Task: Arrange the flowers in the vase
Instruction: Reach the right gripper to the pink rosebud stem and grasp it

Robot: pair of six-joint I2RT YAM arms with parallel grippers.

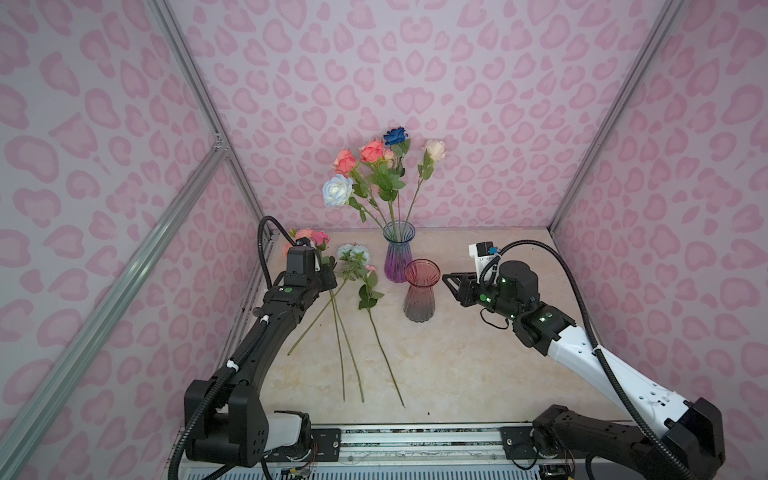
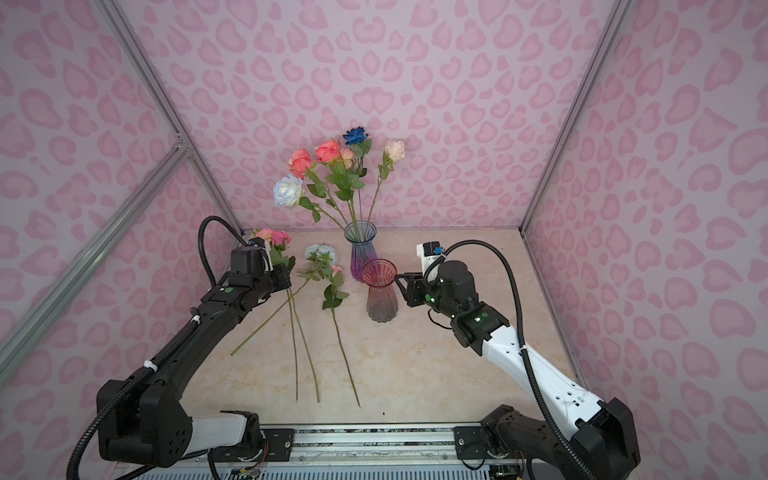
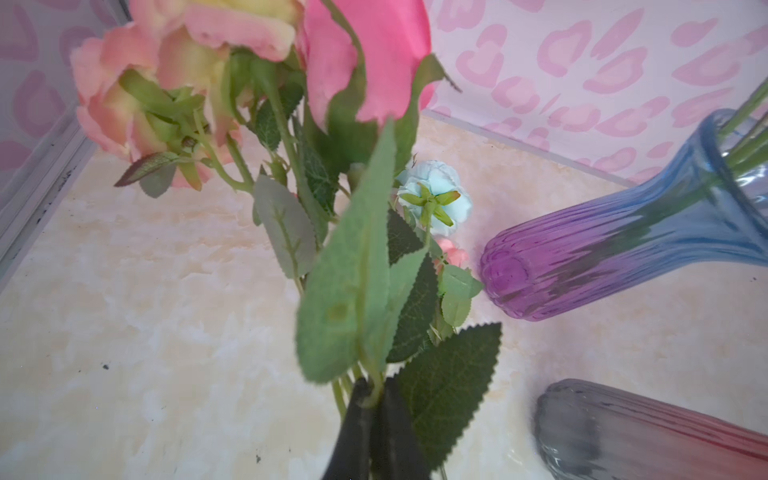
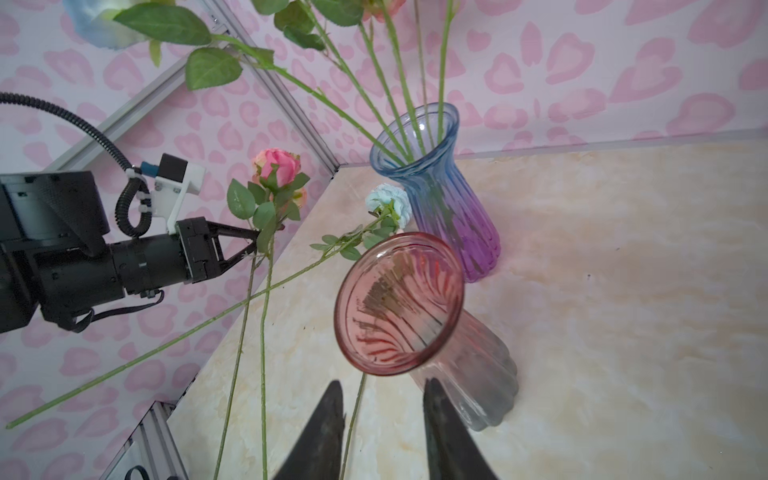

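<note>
- Left tool: jaws together, clamped on the stems of 2 pink roses, just under the leaves. The heads are raised off the counter, at its far left corner.
- Held pair, long axis: heads point toward the back wall, cut ends toward the near edge, with the stems sloping down from the grip. They are too thin in both top views to tell whether the cut ends are clear of the counter.
- Right tool: fingers apart, holding nothing, aimed at the red vase. It is moving fast through the air, higher than the vase and to its right, not touching.
- Red vase: upright, empty, mouth up.
- Blue-purple vase: upright, just behind the red vase, holding a bunch of roses that fan upward.
- Loose flowers on the counter, between the left tool and the vases:
  - a pale blue rose, stem running diagonally toward the near left;
  - a small pink bud, stem running to the near edge.
- Key relation: both vases lie to the right of the left tool, across the loose stems. The left arm has the pair; the right arm is nearer the red vase.
- Judgement: the pair lies close to flat, while the mouths face up. The next move needs the cut ends swung down and the stems stood upright over a mouth. The right tool looks to be passing the red vase on its way left to the flowers by the left tool.
</note>
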